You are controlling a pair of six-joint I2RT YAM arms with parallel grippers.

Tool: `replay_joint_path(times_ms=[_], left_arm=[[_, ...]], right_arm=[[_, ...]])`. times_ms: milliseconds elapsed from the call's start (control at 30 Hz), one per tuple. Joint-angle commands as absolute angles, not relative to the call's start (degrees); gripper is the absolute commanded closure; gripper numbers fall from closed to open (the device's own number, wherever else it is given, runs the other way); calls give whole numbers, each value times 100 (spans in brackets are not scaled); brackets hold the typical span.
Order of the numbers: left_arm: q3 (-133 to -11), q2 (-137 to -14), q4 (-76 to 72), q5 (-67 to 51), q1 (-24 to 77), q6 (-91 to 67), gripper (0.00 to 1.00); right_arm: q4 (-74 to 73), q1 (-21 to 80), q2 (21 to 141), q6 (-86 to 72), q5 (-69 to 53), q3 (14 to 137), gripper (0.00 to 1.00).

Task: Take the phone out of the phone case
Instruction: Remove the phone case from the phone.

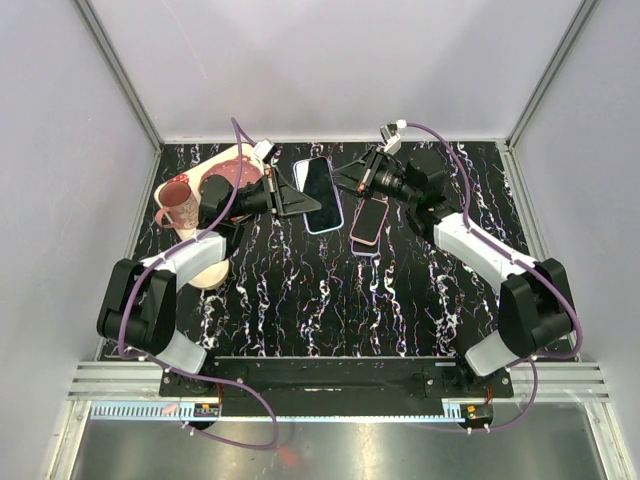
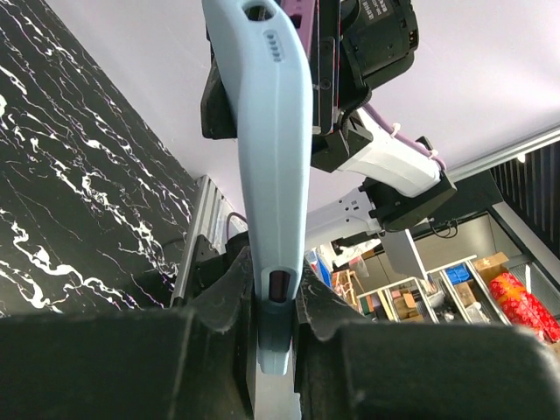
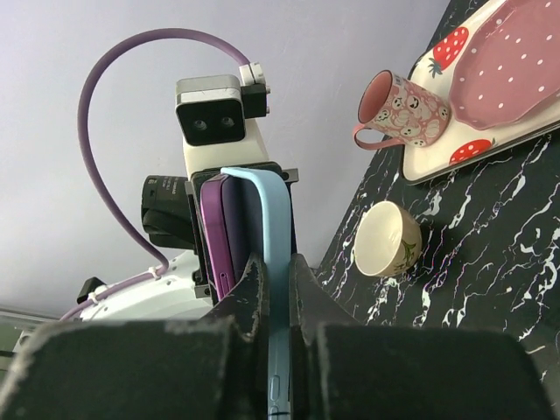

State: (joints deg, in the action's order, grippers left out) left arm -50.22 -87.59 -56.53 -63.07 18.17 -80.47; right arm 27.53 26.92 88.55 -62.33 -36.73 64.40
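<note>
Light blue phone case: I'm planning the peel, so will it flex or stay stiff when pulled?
Probably flexes: the light blue phone case edge looks bowed between the left gripper and right gripper. Likely smooth, perhaps slippery; the right gripper pinches only its thin edge.

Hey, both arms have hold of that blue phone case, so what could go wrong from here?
1. The left gripper holds the phone and case together, but the right gripper pinches only a thin edge of the blue phone case. A hard pull could make one slip and drop it.
2. The purple phone lies on the table well below the right gripper and could get knocked if that arm comes down.
3. The mug stands close to the left arm, so a wide swing might tip it.
</note>
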Motion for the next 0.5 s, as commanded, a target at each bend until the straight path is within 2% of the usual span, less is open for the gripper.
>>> replay_joint_path(times_ms=[0, 133, 167, 200, 233, 267, 300, 400, 467], left_arm=[[-5467, -8631, -5529, -6407, 2522, -7726, 100], [-5476, -8631, -5449, -6416, 2522, -7691, 100], [-5476, -8622, -5432, -6416, 2505, -7699, 95], [-5476, -8631, -5406, -6416, 2505, -7699, 89], [-5467, -8622, -5388, -6407, 2487, -7691, 75], [-5458, -8622, -5362, -6399, 2470, -7638, 49], [-5449, -8596, -5179, -6398, 2461, -7577, 39], [-5502, -8447, -4285, -6320, 2417, -6980, 19], [-5572, -8297, -3694, -6215, 2400, -6385, 15]], right_arm=[[3032, 3674, 8596, -6302, -4870, 6469, 100], [2638, 3630, 8342, -6162, -4642, 6399, 100], [2254, 3630, 8271, -5961, -4536, 6407, 100], [1954, 3630, 8201, -5802, -4231, 6425, 100], [1612, 3630, 8026, -5618, -4019, 6468, 100], [869, 3621, 7929, -5216, -3782, 6582, 100], [548, 3630, 7841, -5029, -3301, 6635, 100], [-569, 3630, 7507, -4475, -2395, 6811, 100], [-1025, 3612, 7296, -4247, -2049, 6873, 100]])
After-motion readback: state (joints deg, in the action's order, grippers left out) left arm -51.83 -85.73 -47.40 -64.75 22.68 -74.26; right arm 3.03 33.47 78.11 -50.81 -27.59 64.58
